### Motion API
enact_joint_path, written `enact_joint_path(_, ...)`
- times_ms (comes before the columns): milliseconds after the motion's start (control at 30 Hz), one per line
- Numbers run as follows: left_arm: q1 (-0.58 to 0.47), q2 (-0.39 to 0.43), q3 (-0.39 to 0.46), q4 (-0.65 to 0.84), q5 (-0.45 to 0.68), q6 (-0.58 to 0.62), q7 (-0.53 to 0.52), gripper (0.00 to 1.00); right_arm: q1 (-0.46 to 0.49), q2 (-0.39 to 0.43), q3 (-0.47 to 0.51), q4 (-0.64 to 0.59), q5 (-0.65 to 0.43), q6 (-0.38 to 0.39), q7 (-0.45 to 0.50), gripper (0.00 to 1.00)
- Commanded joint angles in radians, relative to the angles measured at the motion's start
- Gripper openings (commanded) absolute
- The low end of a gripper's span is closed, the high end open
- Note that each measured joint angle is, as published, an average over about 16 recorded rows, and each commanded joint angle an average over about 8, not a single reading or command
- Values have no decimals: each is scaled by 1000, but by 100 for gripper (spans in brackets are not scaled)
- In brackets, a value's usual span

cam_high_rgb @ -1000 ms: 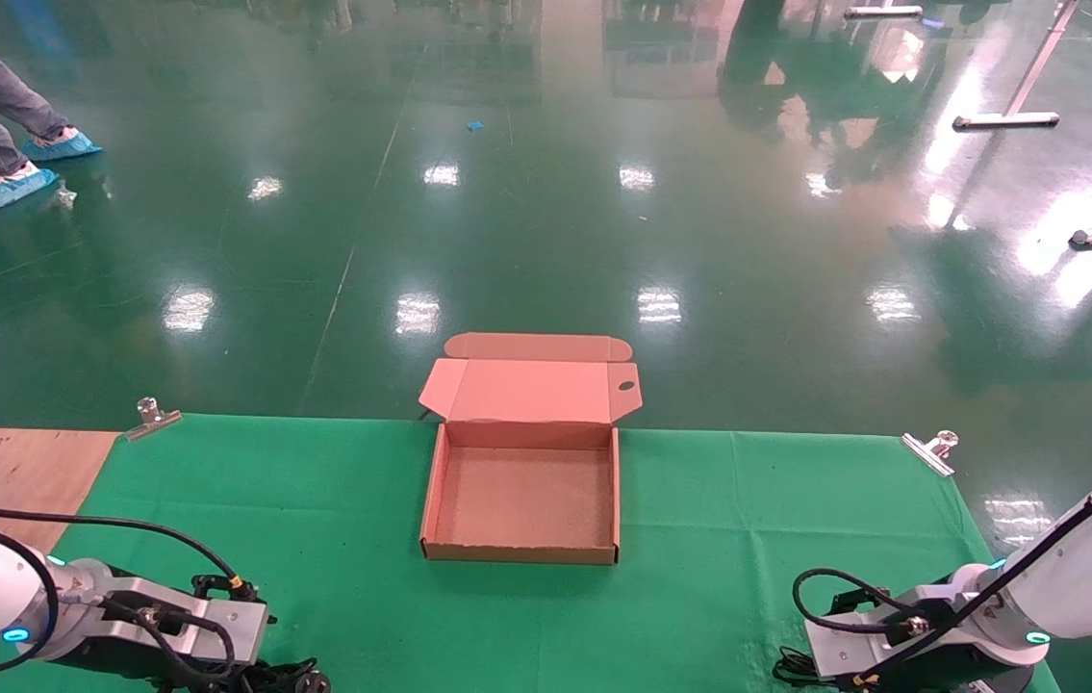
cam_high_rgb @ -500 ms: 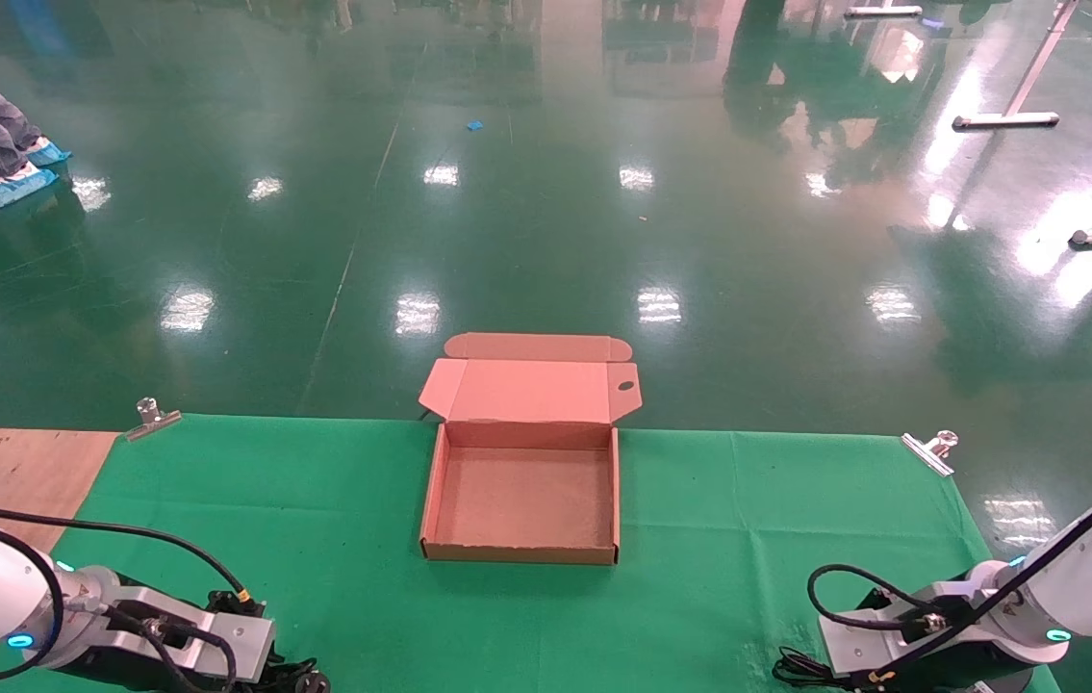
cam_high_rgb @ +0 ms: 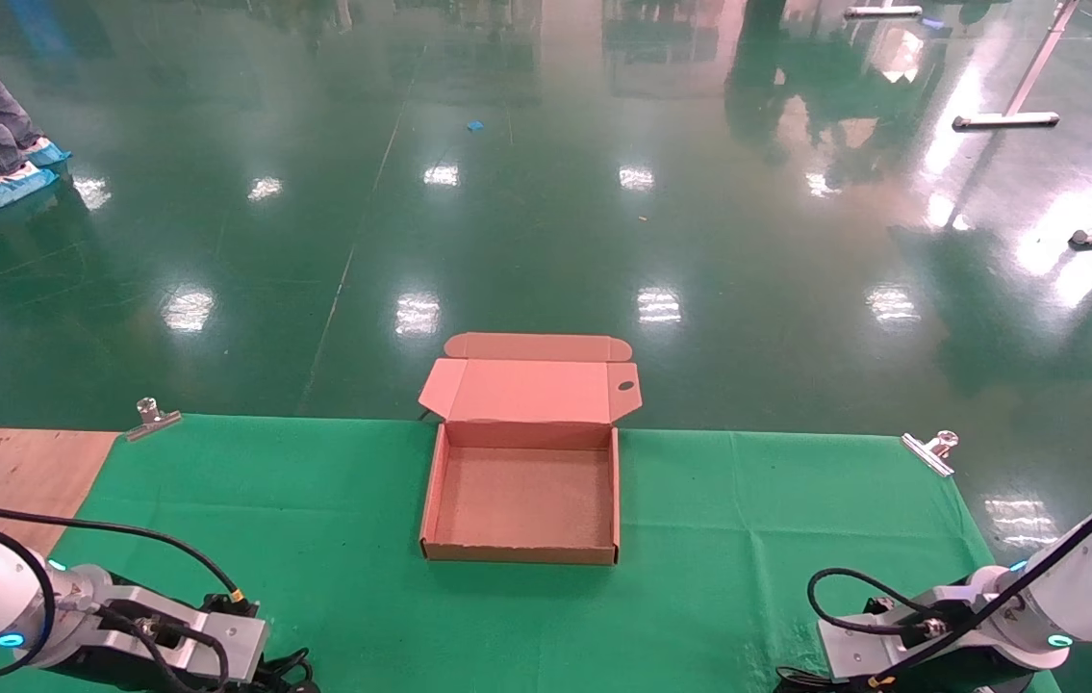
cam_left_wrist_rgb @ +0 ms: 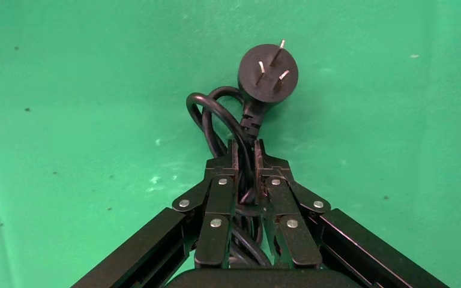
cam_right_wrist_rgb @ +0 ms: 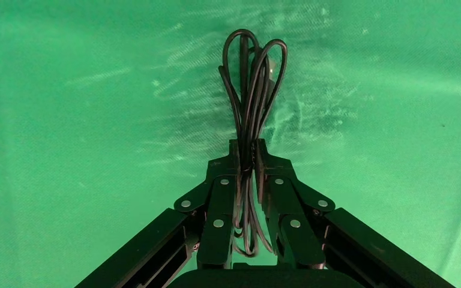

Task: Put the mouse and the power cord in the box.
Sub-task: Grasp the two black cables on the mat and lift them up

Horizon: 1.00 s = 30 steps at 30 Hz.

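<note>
The brown cardboard box [cam_high_rgb: 519, 553] lies open and empty in the middle of the green cloth, its lid [cam_high_rgb: 526, 390] folded back over the far edge. At the near left corner, my left gripper [cam_left_wrist_rgb: 245, 150] is shut on the power cord [cam_left_wrist_rgb: 216, 117], whose round three-pin plug [cam_left_wrist_rgb: 268, 73] juts out past the fingertips over the cloth. At the near right corner, my right gripper [cam_right_wrist_rgb: 247, 150] is shut on a bundle of thin black cable loops [cam_right_wrist_rgb: 253, 78], the mouse's cable. The mouse body itself is out of view.
Green cloth [cam_high_rgb: 748, 520] covers the table, held by metal clips at the far left [cam_high_rgb: 152, 417] and far right [cam_high_rgb: 930, 449]. Bare wood [cam_high_rgb: 7, 462] shows at the left. A person's feet [cam_high_rgb: 12, 178] stand on the floor far left.
Both grippers have closed. The person at the far left has drawn their feet together.
</note>
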Motion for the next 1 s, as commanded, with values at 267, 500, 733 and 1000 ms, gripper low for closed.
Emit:
enact_joint_path(267, -50, -14, 1, -5, 1, 71, 8, 0, 40, 24, 12, 0, 17, -46, -17, 0)
enact_joint_path(500, -118, -28, 7, -19, 10, 138, 15, 0, 111, 52, 27, 20, 38, -117, -37, 0)
enact_joint_path(733, -217, -22, 15, -57, 22, 210, 11, 0, 216, 72, 44, 66, 63, -212, -32, 0)
enact_joint_path(1000, -325, 10, 17, -128, 25, 279, -33, 0, 326, 64, 65, 167, 93, -297, 37, 0)
